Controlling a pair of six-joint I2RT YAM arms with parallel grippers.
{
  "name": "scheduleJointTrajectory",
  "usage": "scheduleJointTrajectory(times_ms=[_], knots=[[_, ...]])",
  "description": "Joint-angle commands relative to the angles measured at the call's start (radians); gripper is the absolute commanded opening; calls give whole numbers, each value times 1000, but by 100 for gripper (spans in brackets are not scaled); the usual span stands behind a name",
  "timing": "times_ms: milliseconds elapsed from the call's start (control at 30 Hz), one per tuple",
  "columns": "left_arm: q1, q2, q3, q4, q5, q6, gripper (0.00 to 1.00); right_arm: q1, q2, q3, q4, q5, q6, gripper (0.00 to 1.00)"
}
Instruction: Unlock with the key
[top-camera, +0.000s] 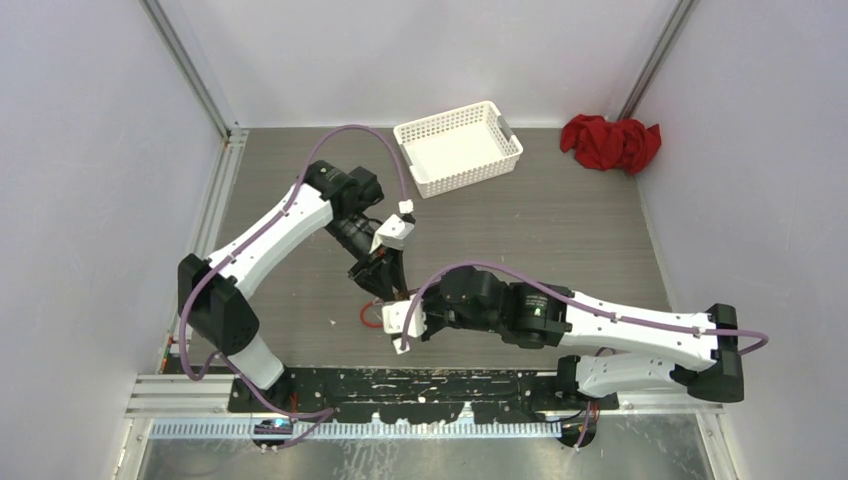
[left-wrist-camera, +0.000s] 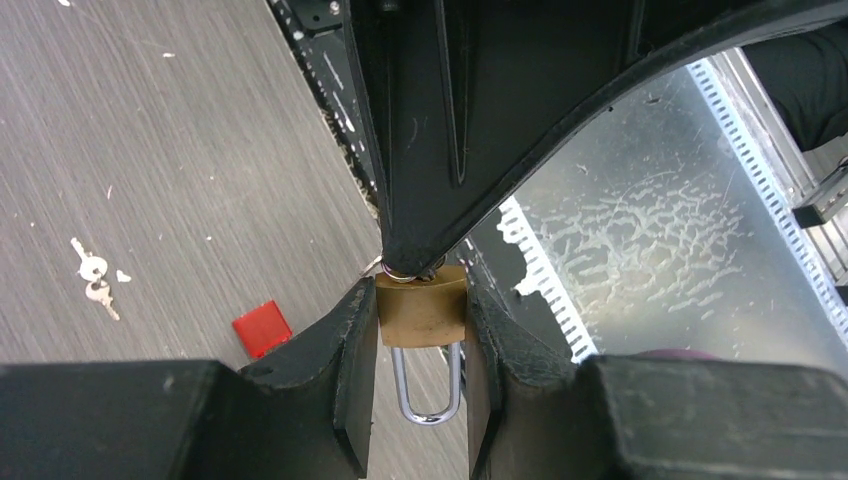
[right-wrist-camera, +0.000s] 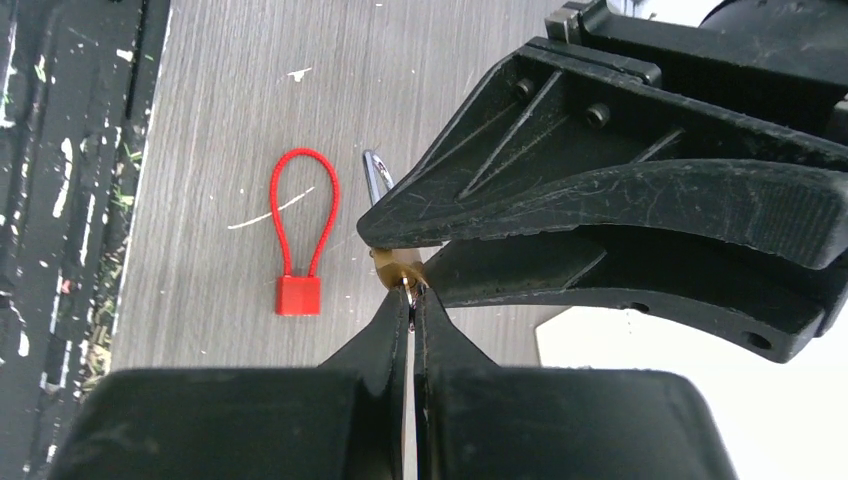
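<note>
Nearest the arm bases, the right claw (right-wrist-camera: 412, 305) reaches in from the right with its two fingers pressed almost flat together. A thin sliver of metal, which I take to be the key (right-wrist-camera: 408, 288), is pinched at their tips. The tips sit against the end of the brass padlock (left-wrist-camera: 422, 318), which is probably the keyhole face, since a pinch that narrow suits turning a small blade. On the surface (top-camera: 560, 230) just beside them lies a red cable lock (right-wrist-camera: 300, 230), with its loop flat and untouched. It looks like a second lock left aside. The padlock itself hangs above the surface, clamped across its body by the left claw (left-wrist-camera: 420, 305), whose fingers close on its two narrow edges. That leaves the shackle (left-wrist-camera: 401, 385) sticking out free on one end and the opposite end bare for the key. Holding it this way likely braces the lock against the twist. The shackle looks seated, so the lock appears not yet open. Whether the key is fully home cannot be told. A little way off lie some spare keys (left-wrist-camera: 95, 280). Far back, a white basket (top-camera: 458, 145) and a red cloth (top-camera: 610, 142) sit well apart from the work.
</note>
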Motion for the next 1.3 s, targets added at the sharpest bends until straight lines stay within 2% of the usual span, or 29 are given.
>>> scheduleJointTrajectory(times_ms=[0,233,367,567,600,633,667,700,733,833,933,1100,1267], knots=[[-3,-26,69,-113,49,-52,0,10,38,29,-2,-5,188,1],[-3,-88,57,148,-59,-294,0,-6,31,-8,64,50,369,1],[-3,-112,34,233,-140,-360,0,-18,3,-47,145,106,461,1],[-2,-146,28,335,-245,-410,0,-48,-4,-77,213,86,602,1],[1,-149,28,347,-251,-409,0,-57,-7,-82,230,87,631,3],[4,-152,27,359,-259,-409,0,-70,-15,-86,249,85,660,13],[8,-151,27,371,-269,-413,0,-88,-24,-93,271,85,689,31],[11,-147,27,382,-283,-416,0,-110,-38,-98,291,85,717,41],[14,-144,28,395,-301,-421,0,-135,-51,-101,304,79,743,48],[29,-131,29,435,-342,-435,0,-227,-91,-104,322,23,805,56],[37,-114,18,476,-417,-429,0,-296,-117,-108,299,1,845,76],[39,-62,-44,561,-574,-382,0,-365,-174,-142,286,88,907,87],[48,74,-75,592,-606,-366,0,-440,-209,-151,215,188,990,94]])
